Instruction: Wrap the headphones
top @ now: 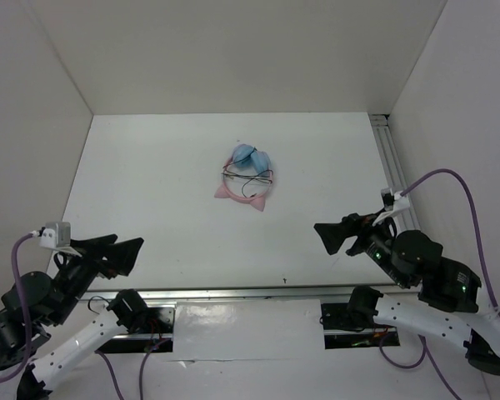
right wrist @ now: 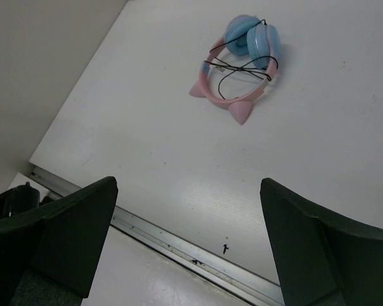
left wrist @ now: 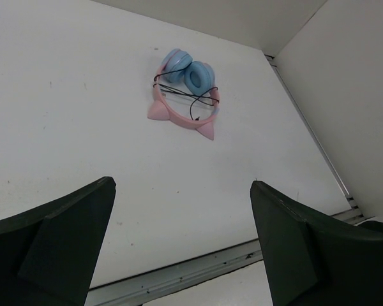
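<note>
left gripper [top: 127, 243] [left wrist: 182, 185]: is hanging nearer than the headphones [top: 250, 162] [left wrist: 191, 83] [right wrist: 255, 44] and to their left, well apart from them; its dark jaws are standing wide, with nothing between them.
right gripper [top: 332, 225] [right wrist: 188, 182]: is hanging nearer than the headphones and to their right, also well apart; its jaws are spread wide and are gripping nothing.
purple cable [top: 458, 179]: is arching up from the right arm, off to the right of the headphones.
metal rail [top: 233, 293]: is running along the near edge, nearer than the headphones, between them and the arm bases.
surface [top: 150, 183]: is showing plain white on all sides of the headphones.
headphones: are lying flat on the surface, beyond both grippers and roughly midway between them from side to side.
headband [top: 233, 193]: is forming a pink loop at the near end of the headphones, its two cat ears pointing toward the arms.
ear cups [top: 248, 157]: are sitting together, light blue and touching each other, at the far end of the headphones.
cord [left wrist: 190, 97]: is crossing the headband loop in several thin black strands.
back wall [top: 233, 58]: is rising pale and bare beyond the headphones.
</note>
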Tool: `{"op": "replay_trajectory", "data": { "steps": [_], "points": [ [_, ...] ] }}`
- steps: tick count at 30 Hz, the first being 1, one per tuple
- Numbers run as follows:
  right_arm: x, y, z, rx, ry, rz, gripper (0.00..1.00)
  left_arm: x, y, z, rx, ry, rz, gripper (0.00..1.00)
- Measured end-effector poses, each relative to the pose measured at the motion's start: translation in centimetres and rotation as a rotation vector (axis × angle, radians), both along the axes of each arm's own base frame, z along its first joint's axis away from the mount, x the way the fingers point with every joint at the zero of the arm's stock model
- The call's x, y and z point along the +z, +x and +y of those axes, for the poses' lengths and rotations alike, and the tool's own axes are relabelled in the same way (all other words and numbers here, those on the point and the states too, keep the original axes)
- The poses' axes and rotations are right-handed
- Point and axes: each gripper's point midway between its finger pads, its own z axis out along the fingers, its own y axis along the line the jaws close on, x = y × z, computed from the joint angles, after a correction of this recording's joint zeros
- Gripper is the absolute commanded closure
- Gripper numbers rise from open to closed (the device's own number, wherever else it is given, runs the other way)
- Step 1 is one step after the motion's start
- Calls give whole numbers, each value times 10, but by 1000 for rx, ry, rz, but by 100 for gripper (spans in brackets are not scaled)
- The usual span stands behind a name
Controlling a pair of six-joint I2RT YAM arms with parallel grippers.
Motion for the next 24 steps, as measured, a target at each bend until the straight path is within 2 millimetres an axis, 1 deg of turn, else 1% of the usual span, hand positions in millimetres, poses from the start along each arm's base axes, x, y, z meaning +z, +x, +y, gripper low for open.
{"op": "replay_trajectory", "data": {
  "steps": [8, 17, 24],
  "points": [
    [4, -4, -7, -4, 34, -16, 0, -5, 2, -3, -3, 8, 11, 0],
    [-1, -3, -6, -4, 24, -10, 0, -5, 1, -2, -3, 4, 9, 0],
    [0, -3, -7, -5, 29, -9, 0, -6, 2, -3, -3, 4, 9, 0]
  ]
}}
